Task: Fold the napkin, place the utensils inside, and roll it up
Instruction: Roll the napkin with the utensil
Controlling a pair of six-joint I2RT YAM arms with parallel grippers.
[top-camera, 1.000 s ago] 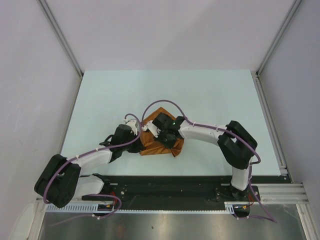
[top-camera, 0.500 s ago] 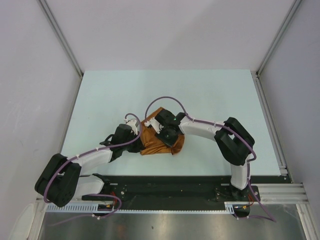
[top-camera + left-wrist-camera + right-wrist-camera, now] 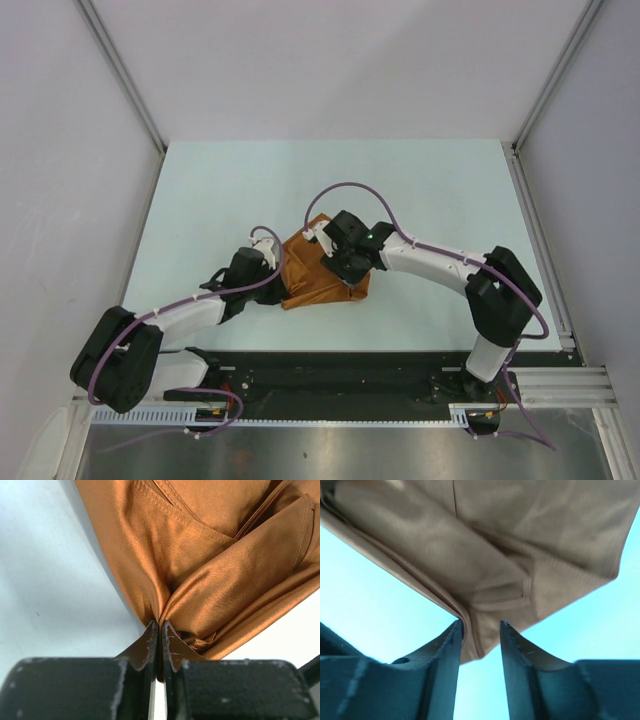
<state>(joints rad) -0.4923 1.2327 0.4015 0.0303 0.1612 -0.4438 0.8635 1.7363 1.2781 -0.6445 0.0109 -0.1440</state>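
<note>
Now garment (image 3: 305, 280) lies bunched mid desk (image 3: 200, 200) between both arms, left pincer (image 3: 159, 630) clamped on its near-left edge, right pincer (image 3: 480, 630) parted astride its right fold, the right one higher.

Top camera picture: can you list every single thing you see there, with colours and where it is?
garment: one, rust-orange, bunched mid-table between the grippers
utensils: none visible
table: one, pale blue-green, under everything
walls: three, white, around the table
cables: purple, looping along both arms
arms: two, white and black, left arm and right arm reaching in from the near edge
left gripper: one, black, shut on the garment's edge
right gripper: one, black, open, a garment fold between its fingers
</note>
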